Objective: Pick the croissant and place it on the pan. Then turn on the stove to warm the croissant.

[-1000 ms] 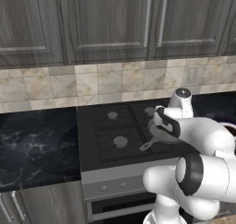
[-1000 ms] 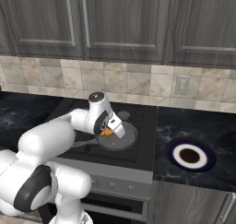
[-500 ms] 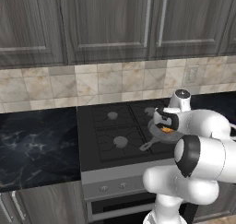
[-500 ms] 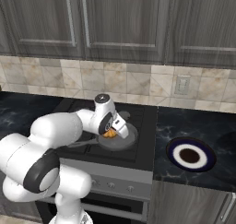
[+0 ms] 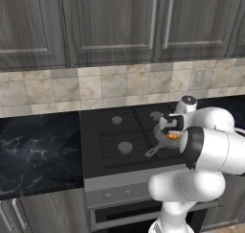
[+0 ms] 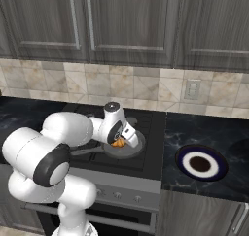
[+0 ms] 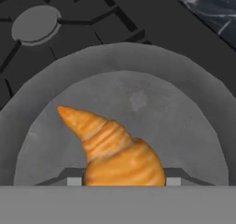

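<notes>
**Croissant held low over the pan**

Golden-orange croissant, crescent-shaped with ridged layers and one pointed tip, seen directly above the smooth floor of the round grey metal pan. Gripper closed narrowly on the croissant, one small grey finger tip at each side of its thick end. Hard to tell whether the pastry already touches the pan floor, possibly not yet. Pan standing on the front right burner of the stove, a black cooktop with dark grates, round grey burner caps and a grey front panel with small knobs; thin straight handle pointing to the front left.

Around the stove, a glossy black marble counter with white veins, beige stone tiles behind, dark wood cabinets above. To the right on the counter, a round plate with dark blue rim, white ring and dark brown centre, well apart from the pan.

Compared with a second ago: croissant lower and nearer to the pan, arm bent further over the burner, grip unchanged.
</notes>
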Available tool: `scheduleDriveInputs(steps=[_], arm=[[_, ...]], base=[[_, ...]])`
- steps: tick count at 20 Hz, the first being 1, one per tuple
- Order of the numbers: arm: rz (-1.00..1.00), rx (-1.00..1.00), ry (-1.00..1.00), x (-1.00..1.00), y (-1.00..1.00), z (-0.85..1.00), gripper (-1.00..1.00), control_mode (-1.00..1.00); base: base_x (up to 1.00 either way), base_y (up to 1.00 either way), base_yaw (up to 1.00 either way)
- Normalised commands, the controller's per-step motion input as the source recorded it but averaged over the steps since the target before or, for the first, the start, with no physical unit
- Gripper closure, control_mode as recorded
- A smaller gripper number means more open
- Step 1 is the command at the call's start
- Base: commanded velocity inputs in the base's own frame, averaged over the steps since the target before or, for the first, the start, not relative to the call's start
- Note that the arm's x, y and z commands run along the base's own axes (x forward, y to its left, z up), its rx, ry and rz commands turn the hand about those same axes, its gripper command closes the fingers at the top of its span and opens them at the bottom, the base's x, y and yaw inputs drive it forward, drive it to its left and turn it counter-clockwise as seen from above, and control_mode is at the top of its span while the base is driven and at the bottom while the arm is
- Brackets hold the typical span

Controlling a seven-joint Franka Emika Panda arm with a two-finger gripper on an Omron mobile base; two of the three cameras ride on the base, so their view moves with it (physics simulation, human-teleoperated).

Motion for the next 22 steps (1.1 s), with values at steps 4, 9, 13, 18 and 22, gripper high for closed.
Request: scheduleDriveInputs(steps=[4, 9, 13, 18, 22], arm=[[0.00, 0.00, 0.02, 0.19, 0.00, -0.22, 1.00, -1.00], [0.01, 0.00, 0.01, 0.09, -0.10, -0.16, -1.00, -1.00], [0.01, 0.00, 0.01, 0.07, -0.07, -0.07, -1.00, -1.00], [0.00, 0.00, 0.01, 0.01, -0.01, 0.00, -1.00, -1.00], [0.00, 0.00, 0.00, 0.00, -0.01, 0.00, -1.00, -1.00]], base=[[0.00, 0.00, 0.00], [0.00, 0.00, 0.00], [0.00, 0.00, 0.00], [0.00, 0.00, 0.00], [0.00, 0.00, 0.00]])
